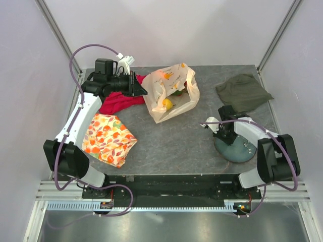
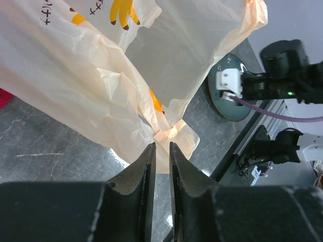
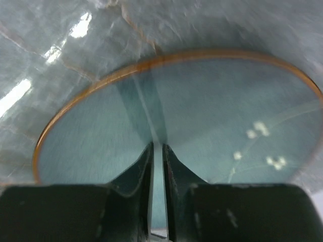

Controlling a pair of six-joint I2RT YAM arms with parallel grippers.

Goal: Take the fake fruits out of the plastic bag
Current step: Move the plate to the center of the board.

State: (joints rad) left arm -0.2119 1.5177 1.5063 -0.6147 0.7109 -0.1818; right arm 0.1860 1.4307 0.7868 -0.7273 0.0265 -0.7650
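Two grippers are mine, and both show their fingers drawn close together. My left gripper [image 2: 161, 145] is at the left edge of the plastic bag [image 1: 174, 83], with only a thin slit between the fingers. A twisted fold of the bag's film sits beyond the fingertips, and the plastic fans out from that point, but the gripper is shut on nothing. The bag lies crumpled on the worktop [image 1: 176, 141] with its mouth gaping. The fake fruits [image 1: 167, 104] are inside it: a yellow one shows plainly near the bag's front, and other colours glow through the film behind it, too blurred to name.

My right gripper [image 3: 157, 147] hangs closed and empty over a teal plate [image 3: 202, 116], well apart from the bag on its right, toward my bases. A red cloth [image 1: 118, 101] touches the bag's left side under my left arm. A flowered cloth [image 1: 108, 138] lies left of the bag and nearer my bases, and an olive cloth [image 1: 244, 92] lies to the bag's right.
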